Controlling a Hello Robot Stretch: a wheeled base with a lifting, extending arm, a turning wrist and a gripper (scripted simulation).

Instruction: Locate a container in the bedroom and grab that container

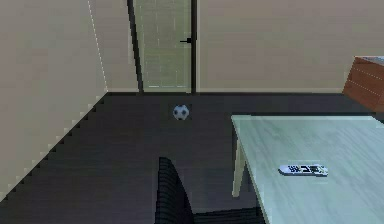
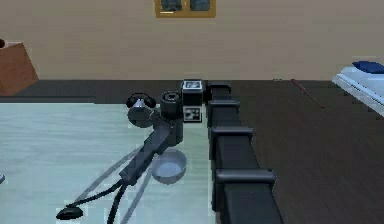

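Note:
A small pale round bowl-like container (image 2: 168,168) stands on the light wooden table (image 2: 50,140) in the arm side view. The dark arm (image 2: 232,150) rises beside it, with two white marker squares at its far end. Left of these is the gripper's dark body, and its thin fingers (image 2: 128,170) slant down across the tabletop toward the lower left. The gripper (image 2: 95,210) lies close to the container, but the fingers are clear of it. The gripper holds nothing.
In the forward view a closed door (image 1: 162,45) stands at the back and a soccer ball (image 1: 180,113) lies on the dark floor. A remote control (image 1: 302,170) rests on the table (image 1: 330,140), with a dark chair (image 1: 175,195) beside it. A brown dresser (image 1: 370,85) and a bed (image 2: 365,80) stand farther off.

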